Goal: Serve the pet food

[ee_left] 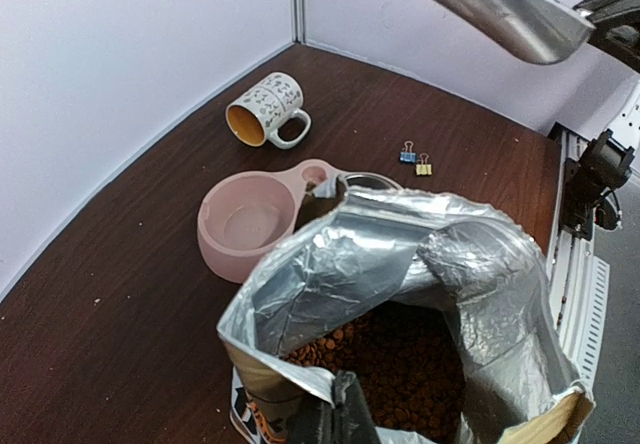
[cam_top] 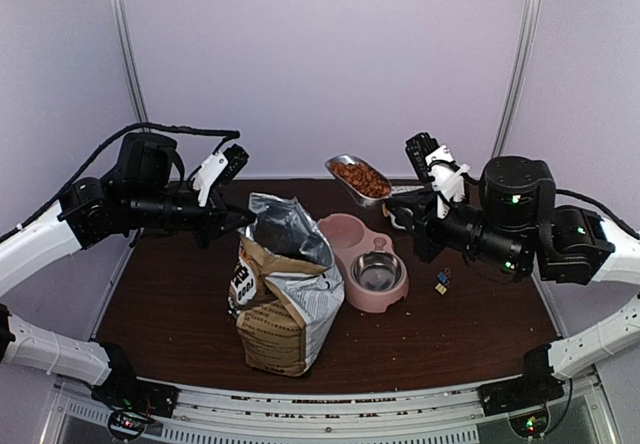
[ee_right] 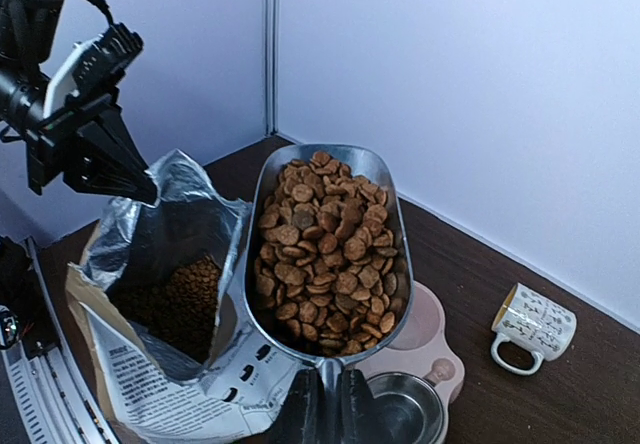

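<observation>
One heaped load of pet food (ee_right: 325,254) is riding in the scoop (ee_left: 500,9), right gripper (ee_right: 325,396) pinching its handle, raised near the double bowl (cam_top: 345,234); we are advising a slow tilt centred over one compartment. Left gripper (ee_left: 335,409) is pinching the bag (cam_top: 285,304) rim. We are counting one mug (ee_left: 265,109), two binder clips (ee_left: 408,153).

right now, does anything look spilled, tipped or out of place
The patterned mug lies on its side at the back of the table. Two small binder clips sit loose by the pink double bowl. Neither fits serving food. The kibble in the scoop is heaped, but none looks spilled.
</observation>
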Tool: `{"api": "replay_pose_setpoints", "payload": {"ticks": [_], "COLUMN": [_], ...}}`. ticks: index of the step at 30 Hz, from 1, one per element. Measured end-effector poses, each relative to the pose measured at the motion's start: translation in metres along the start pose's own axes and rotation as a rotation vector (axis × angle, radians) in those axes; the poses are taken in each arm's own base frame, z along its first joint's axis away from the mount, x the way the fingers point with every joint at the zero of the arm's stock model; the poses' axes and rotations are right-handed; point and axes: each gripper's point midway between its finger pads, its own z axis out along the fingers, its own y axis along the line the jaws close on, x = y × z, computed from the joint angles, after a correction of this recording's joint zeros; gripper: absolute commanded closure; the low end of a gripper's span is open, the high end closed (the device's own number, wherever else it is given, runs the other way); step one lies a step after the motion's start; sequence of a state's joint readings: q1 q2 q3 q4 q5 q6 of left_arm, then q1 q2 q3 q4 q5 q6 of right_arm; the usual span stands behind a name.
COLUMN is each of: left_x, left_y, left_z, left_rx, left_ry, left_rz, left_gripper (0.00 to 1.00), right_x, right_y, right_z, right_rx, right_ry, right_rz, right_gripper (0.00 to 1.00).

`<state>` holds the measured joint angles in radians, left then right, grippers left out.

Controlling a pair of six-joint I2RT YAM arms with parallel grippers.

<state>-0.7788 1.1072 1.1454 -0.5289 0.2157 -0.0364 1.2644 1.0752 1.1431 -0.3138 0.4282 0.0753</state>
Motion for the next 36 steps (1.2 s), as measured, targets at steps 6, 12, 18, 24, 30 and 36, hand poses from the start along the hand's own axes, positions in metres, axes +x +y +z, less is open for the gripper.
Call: {"api": "replay_pose_setpoints", "payload": {"ticks": [6,12,18,24,30,36], "left_x": [0.000,0.000,0.000,0.000,0.000,0.000], "left_y": [0.000,-0.001,-0.003,-0.005,-0.005,-0.005], "left_z": [0.000,0.000,0.005,0.006,0.005,0.004], "left_rx": [-0.002,0.008,0.035,0.047,0.048,0.047], "left_ry": [0.000,0.001,0.009,0.010,0.010,0.011], "left_rz": [0.000,0.003,0.010,0.028,0.040,0.044], "left_gripper": [1.00,1.00,1.00,1.00,1.00,1.00], "right_x": [0.048,0.119,0.159,0.175,0.194,0.212], "right_y": [-0.034,-0.045,-0.054,-0.057,-0.058,-0.054], "right_z": [0.003,0.010,0.014,0.019,0.021,0.026], "right_rx": [0.089,0.133,0.162,0.175,0.175,0.169], "right_ry": [0.079,0.200,0.267,0.295,0.331,0.384], "right_rz": [0.019,0.004,0.015,0.040,0.067,0.078], "right_gripper": [1.00,1.00,1.00,1.00,1.00,1.00]}}
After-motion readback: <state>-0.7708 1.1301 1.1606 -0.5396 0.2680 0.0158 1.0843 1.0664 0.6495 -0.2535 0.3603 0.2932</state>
